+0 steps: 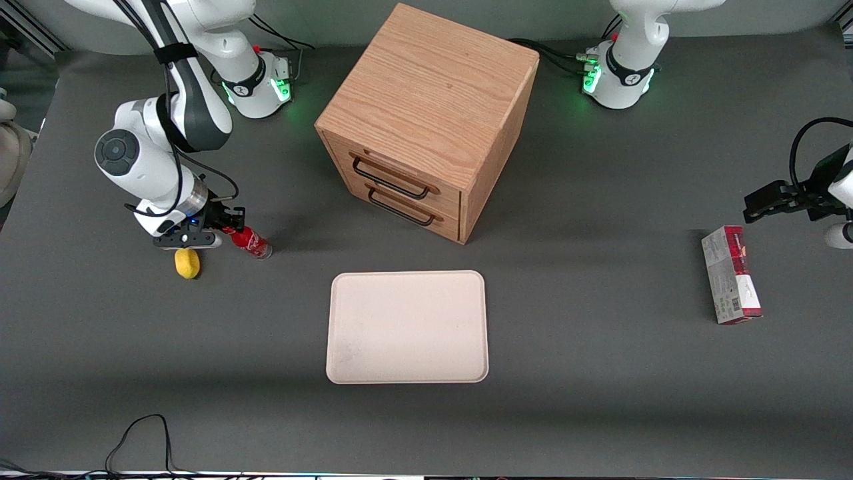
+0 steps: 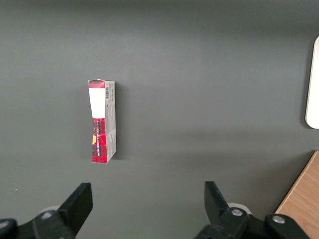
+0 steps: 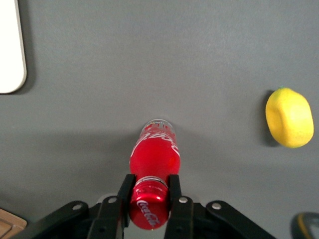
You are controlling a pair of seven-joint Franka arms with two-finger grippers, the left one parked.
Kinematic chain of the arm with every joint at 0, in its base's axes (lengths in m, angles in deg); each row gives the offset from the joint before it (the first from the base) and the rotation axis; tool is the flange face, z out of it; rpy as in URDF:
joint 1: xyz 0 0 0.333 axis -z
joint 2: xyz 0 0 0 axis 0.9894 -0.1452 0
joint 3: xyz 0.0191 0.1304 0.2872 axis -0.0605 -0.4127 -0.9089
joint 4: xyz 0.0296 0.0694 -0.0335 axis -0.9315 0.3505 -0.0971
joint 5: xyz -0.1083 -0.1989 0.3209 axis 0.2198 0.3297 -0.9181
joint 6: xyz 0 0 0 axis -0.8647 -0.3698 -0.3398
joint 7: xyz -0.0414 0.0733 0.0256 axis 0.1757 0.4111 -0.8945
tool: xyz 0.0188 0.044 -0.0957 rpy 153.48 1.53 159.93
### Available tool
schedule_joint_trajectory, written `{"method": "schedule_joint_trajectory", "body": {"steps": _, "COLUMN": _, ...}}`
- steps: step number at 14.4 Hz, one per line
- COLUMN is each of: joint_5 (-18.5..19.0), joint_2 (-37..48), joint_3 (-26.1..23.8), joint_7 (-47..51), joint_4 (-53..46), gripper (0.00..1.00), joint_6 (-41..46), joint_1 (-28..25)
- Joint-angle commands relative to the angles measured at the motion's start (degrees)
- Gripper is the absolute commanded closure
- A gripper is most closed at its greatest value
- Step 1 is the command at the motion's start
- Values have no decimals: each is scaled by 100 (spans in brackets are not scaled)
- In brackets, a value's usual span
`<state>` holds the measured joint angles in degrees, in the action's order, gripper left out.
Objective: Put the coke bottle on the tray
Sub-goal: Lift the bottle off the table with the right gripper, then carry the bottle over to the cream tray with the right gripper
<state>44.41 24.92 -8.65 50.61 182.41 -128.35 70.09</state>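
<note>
The coke bottle (image 1: pixel 250 241) is a small red bottle with a red cap and a clear base, at the working arm's end of the table. My right gripper (image 1: pixel 228 224) is shut on its cap end and holds it upright, base down near the mat. In the right wrist view the bottle (image 3: pixel 154 157) points away from the camera and both fingers (image 3: pixel 125 191) press on its neck, with the gripper (image 3: pixel 149 189) closed round it. The cream-white tray (image 1: pixel 407 327) lies flat near the middle of the table, nearer the front camera than the bottle, and its edge shows in the right wrist view (image 3: pixel 11 50).
A yellow lemon (image 1: pixel 187 263) lies right beside the gripper, a little nearer the front camera; it also shows in the right wrist view (image 3: pixel 289 117). A wooden two-drawer cabinet (image 1: pixel 426 120) stands farther from the camera than the tray. A red-and-grey box (image 1: pixel 731 274) lies toward the parked arm's end.
</note>
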Motion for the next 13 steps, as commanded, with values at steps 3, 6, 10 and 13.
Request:
{"method": "schedule_joint_trajectory", "body": {"steps": 3, "joint_5": -139, "joint_2": -9, "joint_3": 20, "joint_7": -32, "joint_4": -1835, "gripper": 100, "joint_6": 1907, "joint_1": 75}}
{"method": "schedule_joint_trajectory", "body": {"steps": 6, "joint_5": -139, "joint_2": -552, "joint_3": 28, "joint_7": -41, "joint_4": -3759, "gripper": 100, "joint_6": 3682, "joint_1": 172}}
{"method": "schedule_joint_trajectory", "body": {"steps": 10, "joint_5": -200, "joint_2": -1825, "joint_3": 11, "joint_7": 343, "joint_4": -6528, "gripper": 100, "joint_6": 5565, "joint_1": 172}}
{"method": "schedule_joint_trajectory", "body": {"steps": 13, "joint_5": -280, "joint_2": -2556, "joint_3": -550, "joint_7": 1046, "joint_4": -7797, "gripper": 100, "joint_6": 5815, "joint_1": 172}}
